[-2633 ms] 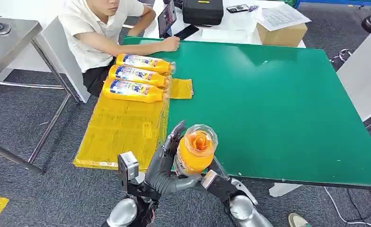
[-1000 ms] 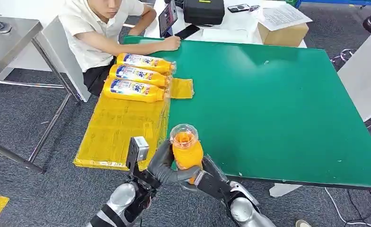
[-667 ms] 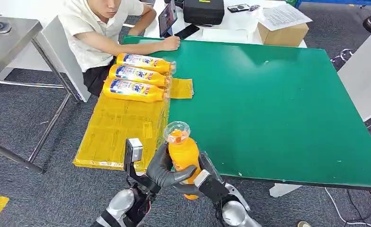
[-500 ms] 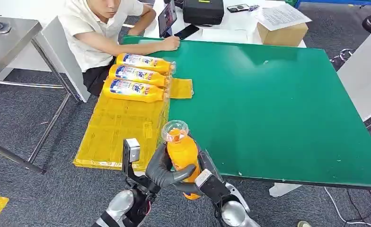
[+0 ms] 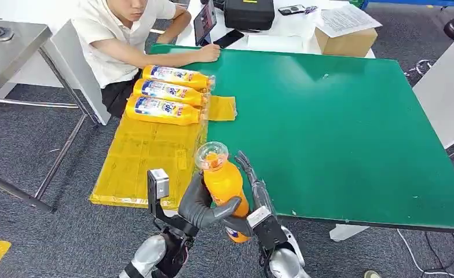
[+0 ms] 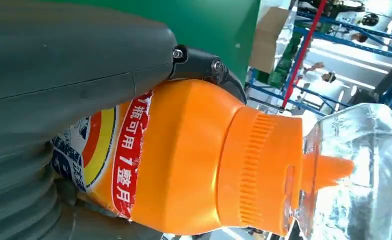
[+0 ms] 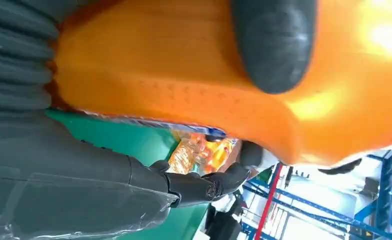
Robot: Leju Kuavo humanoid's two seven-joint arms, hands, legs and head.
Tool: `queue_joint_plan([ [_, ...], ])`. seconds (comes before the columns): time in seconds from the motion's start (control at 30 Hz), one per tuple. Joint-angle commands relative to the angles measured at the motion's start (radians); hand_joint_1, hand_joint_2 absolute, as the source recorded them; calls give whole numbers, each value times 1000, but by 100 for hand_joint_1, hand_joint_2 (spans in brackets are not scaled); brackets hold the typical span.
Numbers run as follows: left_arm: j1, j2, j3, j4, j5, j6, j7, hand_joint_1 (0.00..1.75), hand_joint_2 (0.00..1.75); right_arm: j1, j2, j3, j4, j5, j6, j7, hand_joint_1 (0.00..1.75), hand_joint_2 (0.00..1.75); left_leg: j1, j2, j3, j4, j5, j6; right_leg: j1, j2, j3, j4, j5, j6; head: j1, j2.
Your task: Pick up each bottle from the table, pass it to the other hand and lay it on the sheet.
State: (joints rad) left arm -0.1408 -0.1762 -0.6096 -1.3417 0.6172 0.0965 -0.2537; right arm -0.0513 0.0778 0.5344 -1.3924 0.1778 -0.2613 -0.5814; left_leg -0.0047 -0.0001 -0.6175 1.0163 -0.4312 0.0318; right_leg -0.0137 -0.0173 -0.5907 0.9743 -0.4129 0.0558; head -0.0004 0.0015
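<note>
An orange bottle [image 5: 224, 182] with a clear cap hangs upright just off the near edge of the green table [image 5: 340, 127]. My left hand [image 5: 204, 204] grips it around the body; the left wrist view shows my fingers wrapped over the bottle's label [image 6: 109, 160]. My right hand [image 5: 256, 191] stands beside the bottle on its right, fingers stretched straight and off it. In the right wrist view those fingers [image 7: 204, 186] lie apart from the orange body [image 7: 174, 75]. Three more orange bottles [image 5: 162, 110] lie side by side at the far end of the yellow sheet [image 5: 143, 159].
A person [image 5: 126, 35] sits at the table's far left corner, with a hand on the table near a tablet [image 5: 204, 22]. A black case [image 5: 248, 13], papers and a cardboard box [image 5: 346, 40] lie beyond the table. A grey metal table [image 5: 10, 40] stands at left.
The bottle came down from close to the camera and moved slightly left. Both hands held it before; now my right hand's fingers have straightened off it and my left hand alone grips it.
</note>
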Motion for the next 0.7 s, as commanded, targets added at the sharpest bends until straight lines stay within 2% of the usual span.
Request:
queue_joint_plan([
  [0.03, -2, 29, -6, 25, -2, 10, 6, 175, 175, -27, 10, -33, -20, -16, -5, -5, 0, 0, 0, 2, 4, -1, -2, -2, 0, 3, 3, 0, -1, -2, 0, 0],
  [0.23, 3, 29, -1, 12, 1, 37, -11, 175, 175, -26, 9, -38, -19, -26, -27, -14, 0, 0, 0, 2, 4, -1, -1, -2, 0, 3, 3, 0, -1, -2, 0, 0],
  [0.3, 1, 28, 13, -8, -38, 107, -47, 175, 175, -18, 14, -56, -37, -30, -63, -32, 0, 0, 0, 2, 3, -1, -1, -2, 0, 3, 2, 0, -1, -2, 0, 0],
  [0.4, -39, 12, 43, -2, -282, 422, -180, 175, 175, 31, 39, -112, -108, -45, -190, -57, 0, 0, 0, 2, 6, 0, -2, -3, 0, 3, 5, 1, -2, -3, 0, 0],
  [0.57, -35, 44, 105, -24, -282, 448, -178, 175, 175, 48, 49, -138, -107, -83, -203, -45, 0, 0, 0, 0, 3, -1, 0, -1, 0, 0, 2, 0, -1, -1, 0, 0],
  [0.6, -73, 82, 79, 24, -433, 541, -164, 175, 175, 45, 55, -143, -99, -89, -198, -62, 0, 0, 1, 0, 5, -1, -1, -2, 1, 1, 4, 0, -2, -2, 0, 0],
  [0.63, -98, 89, 101, 66, -523, 580, -171, 175, 175, 41, 62, -149, -94, -89, -197, -70, 0, 0, 1, 2, 7, -1, -2, -3, 1, 3, 6, -1, -2, -3, 0, 0],
  [0.7, -150, 70, 200, 184, -678, 586, -160, 175, 175, 29, 81, -164, -96, -87, -204, -83, 0, 0, 1, 2, 6, -1, 0, -2, 1, 2, 4, -1, -1, -2, 0, 0],
])
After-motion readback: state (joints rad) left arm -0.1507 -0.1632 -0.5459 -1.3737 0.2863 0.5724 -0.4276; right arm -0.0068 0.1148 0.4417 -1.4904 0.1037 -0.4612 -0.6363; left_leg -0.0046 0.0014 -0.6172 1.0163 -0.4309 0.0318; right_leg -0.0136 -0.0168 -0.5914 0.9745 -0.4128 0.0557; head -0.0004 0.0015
